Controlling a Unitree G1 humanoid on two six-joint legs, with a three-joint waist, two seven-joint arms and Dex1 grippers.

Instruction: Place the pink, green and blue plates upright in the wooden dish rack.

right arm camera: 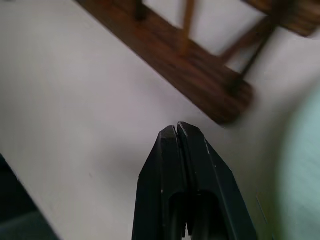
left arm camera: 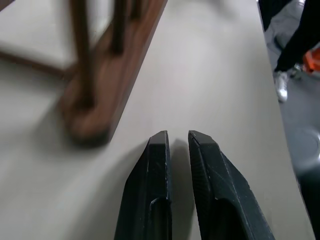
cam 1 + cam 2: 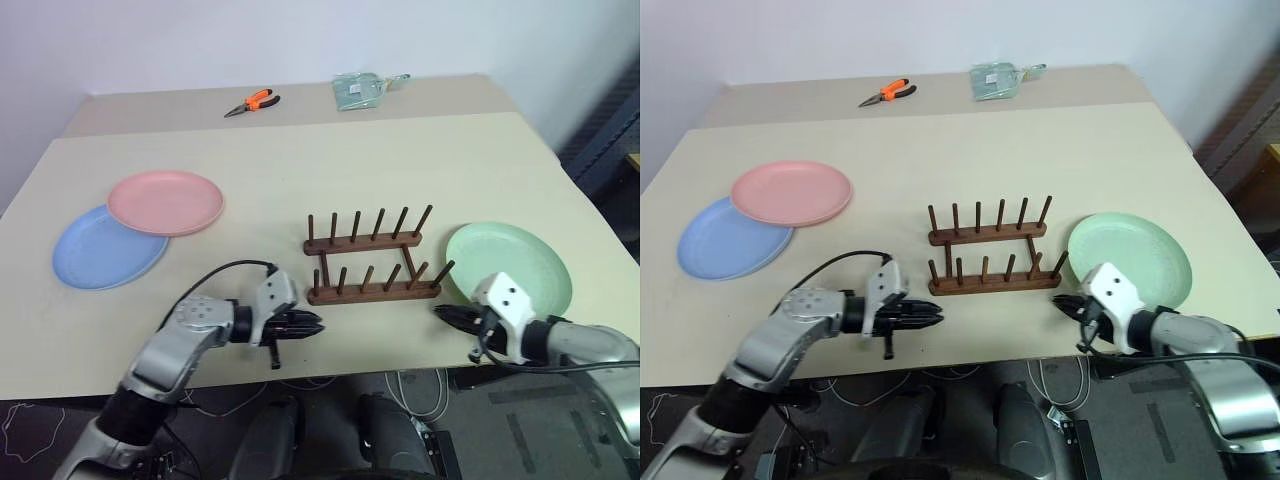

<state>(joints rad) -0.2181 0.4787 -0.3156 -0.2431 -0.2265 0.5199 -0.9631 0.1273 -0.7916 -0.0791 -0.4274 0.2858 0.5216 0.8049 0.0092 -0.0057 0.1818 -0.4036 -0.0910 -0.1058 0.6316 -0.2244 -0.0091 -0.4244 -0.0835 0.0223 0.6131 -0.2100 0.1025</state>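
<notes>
The pink plate (image 3: 165, 202) lies flat at the table's left, its edge overlapping the blue plate (image 3: 95, 255) beneath it. At the right, the green plate (image 3: 515, 260) also lies flat. Between them stands the wooden dish rack (image 3: 370, 260), with nothing among its pegs. My left gripper (image 3: 312, 323) hovers low just off the rack's near left corner (image 2: 90, 125), fingers (image 2: 157, 165) drawn almost together and holding nothing. My right gripper (image 3: 440, 312) is shut and empty, pointing at the rack's near right end (image 1: 220, 100), with the green plate's rim just beside its wrist.
Orange-handled pliers (image 3: 252, 102) and a pale green packet (image 3: 358, 90) lie at the far edge of the table (image 3: 300, 160). Both grippers are close to the table's front edge. A person's shoe (image 2: 281, 85) shows on the floor past the table's side.
</notes>
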